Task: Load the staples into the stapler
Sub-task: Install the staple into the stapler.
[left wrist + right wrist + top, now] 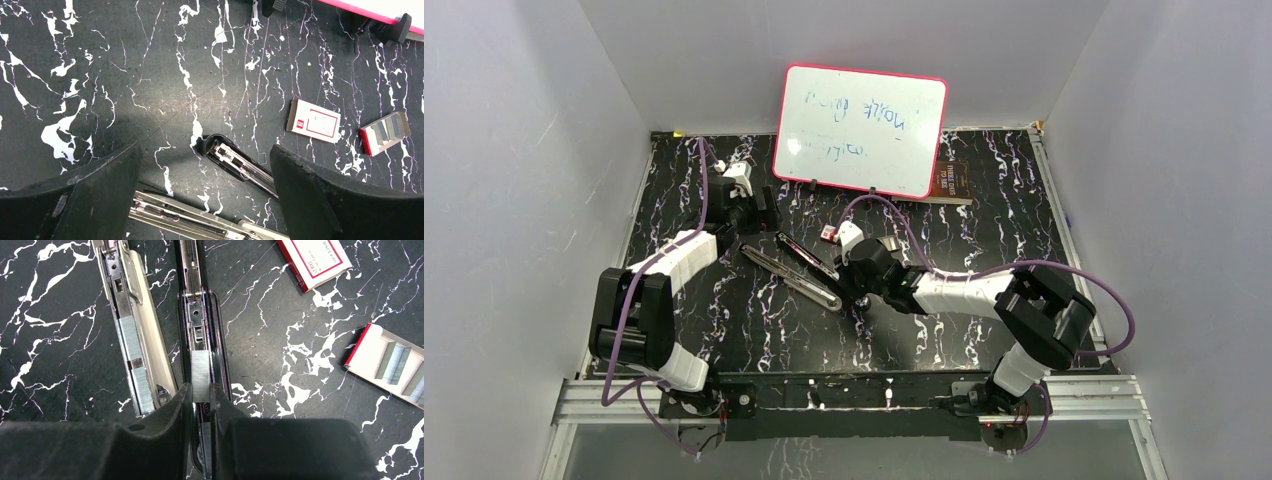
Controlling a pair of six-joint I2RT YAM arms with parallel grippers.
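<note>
A slim black stapler (794, 270) and a slim beige one lie open on the table, side by side. In the right wrist view the beige stapler carries two strips, and the black one (197, 305) runs under my fingers. My right gripper (201, 390) is shut on a short silvery strip of staples (200, 371), held just over the black stapler. Another strip (206, 447) lies in that stapler below the fingers. My left gripper (205, 165) hangs open above the far ends of both staplers, touching nothing.
A small white box with a red label (312, 260) and an open red-edged tray of staple strips (390, 365) lie right of the staplers. A whiteboard (861, 130) stands at the back with a brown book (949, 185) behind it. White walls enclose the table.
</note>
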